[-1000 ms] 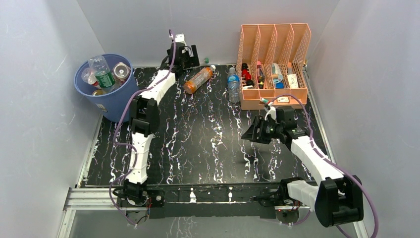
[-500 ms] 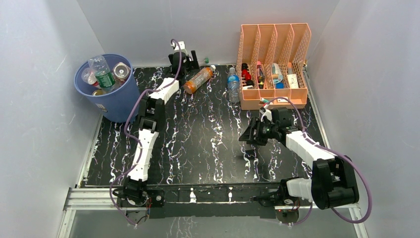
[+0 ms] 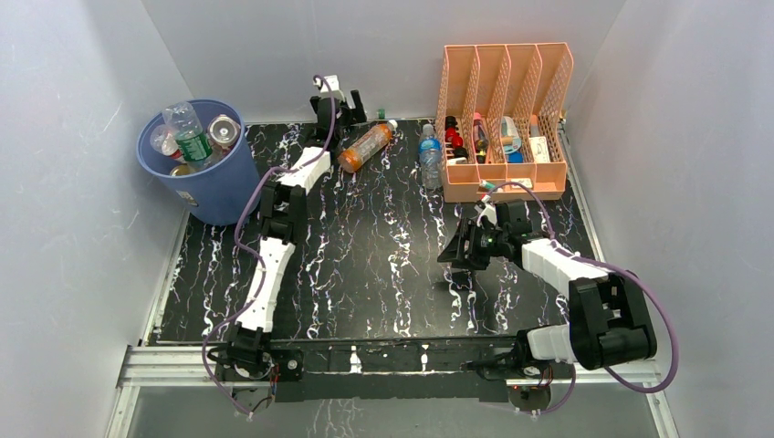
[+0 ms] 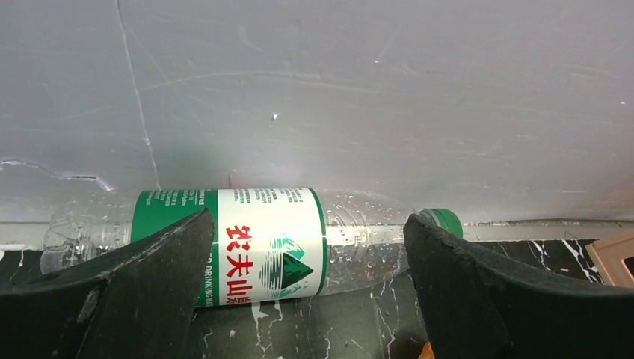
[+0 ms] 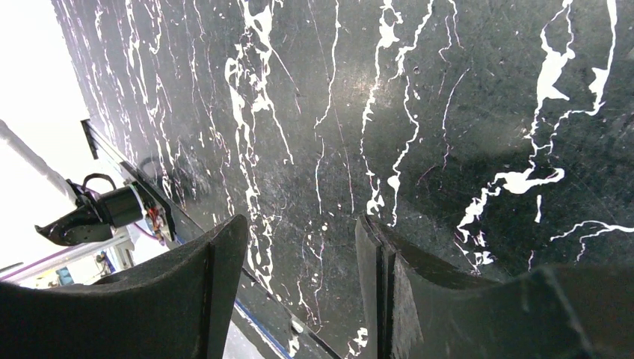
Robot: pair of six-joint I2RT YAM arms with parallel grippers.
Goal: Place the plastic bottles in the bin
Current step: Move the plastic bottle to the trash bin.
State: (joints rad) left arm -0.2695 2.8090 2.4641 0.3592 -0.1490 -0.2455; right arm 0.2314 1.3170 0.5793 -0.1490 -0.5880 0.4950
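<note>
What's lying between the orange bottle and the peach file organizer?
A clear bottle with a blue label, lying close beside the organizer; the top view shows it.

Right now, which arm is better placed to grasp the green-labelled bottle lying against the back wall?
Left. Its open tool faces the green-labelled bottle, which shows between its fingers. The right tool is open over the table, with no bottle in its wrist view.

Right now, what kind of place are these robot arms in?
Probably a robot test booth, not a home: plain grey walls box in a black marbled table, two arms are bolted to a metal rail, and a blue bin and peach organizer look like practice props.
</note>
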